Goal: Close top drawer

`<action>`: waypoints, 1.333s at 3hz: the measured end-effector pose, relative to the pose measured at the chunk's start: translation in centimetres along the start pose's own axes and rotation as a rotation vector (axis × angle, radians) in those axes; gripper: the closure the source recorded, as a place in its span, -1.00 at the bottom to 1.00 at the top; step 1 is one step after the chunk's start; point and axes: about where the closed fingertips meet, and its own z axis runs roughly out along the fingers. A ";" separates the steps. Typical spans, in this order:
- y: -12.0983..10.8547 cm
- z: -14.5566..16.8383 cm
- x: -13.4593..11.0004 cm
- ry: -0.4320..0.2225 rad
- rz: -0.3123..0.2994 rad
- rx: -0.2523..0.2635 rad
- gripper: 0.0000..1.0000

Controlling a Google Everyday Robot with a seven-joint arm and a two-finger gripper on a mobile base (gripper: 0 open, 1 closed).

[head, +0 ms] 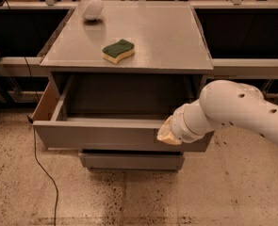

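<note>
The top drawer [96,135] is a wide grey drawer with a plain flat front. It stands pulled far out of the grey cabinet [129,36], with its inside open to view. My white arm reaches in from the right. My gripper [167,134] is at the right part of the drawer front, at its upper edge, in view at the end of the wrist.
A green and yellow sponge [118,50] and a white bowl [93,7], tipped on its side, lie on the cabinet top. A lower drawer front [129,160] sits under the open one. A black cable [37,159] runs over the speckled floor at left. Dark shelves flank the cabinet.
</note>
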 end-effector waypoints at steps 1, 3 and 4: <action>-1.6 1.3 1.1 -0.011 0.021 0.034 1.00; -3.6 4.5 1.9 -0.008 0.022 0.063 0.90; -4.6 4.9 1.8 -0.009 0.021 0.091 0.68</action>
